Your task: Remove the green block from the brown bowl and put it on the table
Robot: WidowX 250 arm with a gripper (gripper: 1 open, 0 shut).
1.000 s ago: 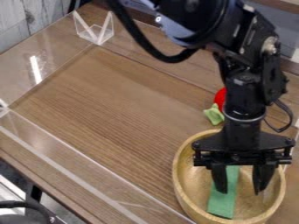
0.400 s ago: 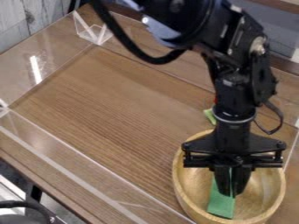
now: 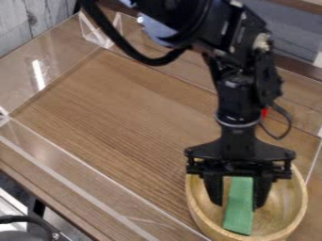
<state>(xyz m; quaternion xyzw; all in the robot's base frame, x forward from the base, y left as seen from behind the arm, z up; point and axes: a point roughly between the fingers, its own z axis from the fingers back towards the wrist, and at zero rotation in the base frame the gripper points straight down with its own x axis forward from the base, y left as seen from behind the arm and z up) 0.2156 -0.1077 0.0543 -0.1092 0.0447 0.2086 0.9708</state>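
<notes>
While the gripper (image 3: 239,196) hangs nose-down inside the brown bowl (image 3: 204,216), its 2 fingers stand on either side of the green block (image 3: 240,209), which leans against the bowl's inner wall with its lower end near the front rim. Whether the pads are actually pressing the block's long edges or stand slightly off them, I cannot tell; the jaws look partly spread, about as wide as the block.

Judging by this, the step in hand is securing the grasp. Doing it well calls for closing squarely across the narrow width, near the block's middle, so the flat bar does not pivot or slide out. A straight lift should clear the thick rim before any sideways travel. Bare table (image 3: 120,104) lies left of the bowl, well apart from the clear acrylic wall (image 3: 51,155), and suits the placement.
</notes>
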